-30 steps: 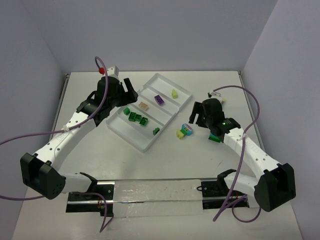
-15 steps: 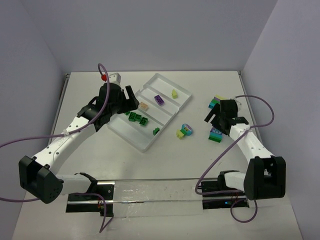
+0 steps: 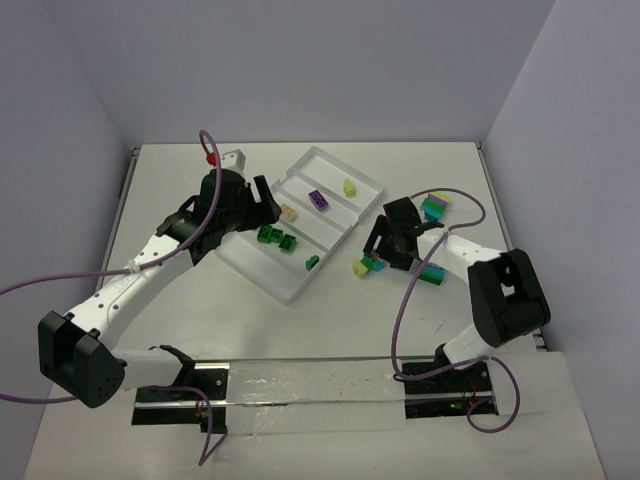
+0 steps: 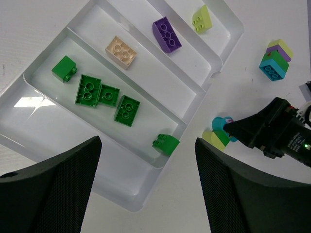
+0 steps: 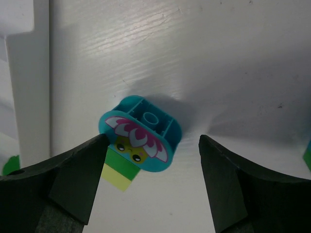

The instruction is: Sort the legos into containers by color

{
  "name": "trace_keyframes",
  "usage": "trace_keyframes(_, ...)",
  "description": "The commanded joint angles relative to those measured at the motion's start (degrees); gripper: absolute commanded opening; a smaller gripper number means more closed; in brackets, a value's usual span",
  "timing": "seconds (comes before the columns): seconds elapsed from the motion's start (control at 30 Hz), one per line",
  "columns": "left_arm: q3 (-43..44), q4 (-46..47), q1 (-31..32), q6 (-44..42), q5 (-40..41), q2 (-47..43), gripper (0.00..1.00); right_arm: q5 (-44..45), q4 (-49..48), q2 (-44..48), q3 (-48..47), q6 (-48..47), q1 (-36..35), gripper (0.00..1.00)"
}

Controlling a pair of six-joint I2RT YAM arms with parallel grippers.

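The clear tray [image 3: 288,296] lies at mid-table with five long compartments. The second nearest holds several green bricks [image 3: 275,236], one [image 4: 166,143] at its right end. The others hold a peach brick [image 4: 121,51], a purple brick [image 4: 166,34] and a yellow-green brick [image 4: 201,18]. My left gripper [image 3: 262,195] hovers open and empty over the tray [image 4: 121,204]. My right gripper [image 5: 153,145] is open, low over the table, its fingers either side of a teal flower-face brick [image 5: 140,141] stuck to green and yellow-green pieces [image 3: 366,265].
A teal, purple and yellow-green clump [image 3: 434,207] lies right of the tray; it also shows in the left wrist view [image 4: 275,60]. A green, teal and purple clump [image 3: 432,273] lies beside my right arm. The tray's end wall [image 5: 29,97] is just left of my right gripper.
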State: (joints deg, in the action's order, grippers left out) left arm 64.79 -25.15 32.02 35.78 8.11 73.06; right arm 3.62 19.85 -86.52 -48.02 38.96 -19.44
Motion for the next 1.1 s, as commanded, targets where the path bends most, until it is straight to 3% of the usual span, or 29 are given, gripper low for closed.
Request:
trace_keyframes(0.0,0.62,0.75,0.44,0.60,-0.79,-2.20,0.84,2.41,-0.15,-2.79,-3.30,9.92,-0.36,0.87)
trace_keyframes(0.7,1.05,1.49,0.95,0.86,-1.76,-2.05,0.84,-1.02,-3.83,-10.34,-6.57,8.97,-2.89,0.94)
trace_keyframes(1.07,1.96,0.98,1.21,0.60,-1.08,-1.79,0.84,4.24,0.05,-11.38,-13.11,-2.58,-6.09,0.99)
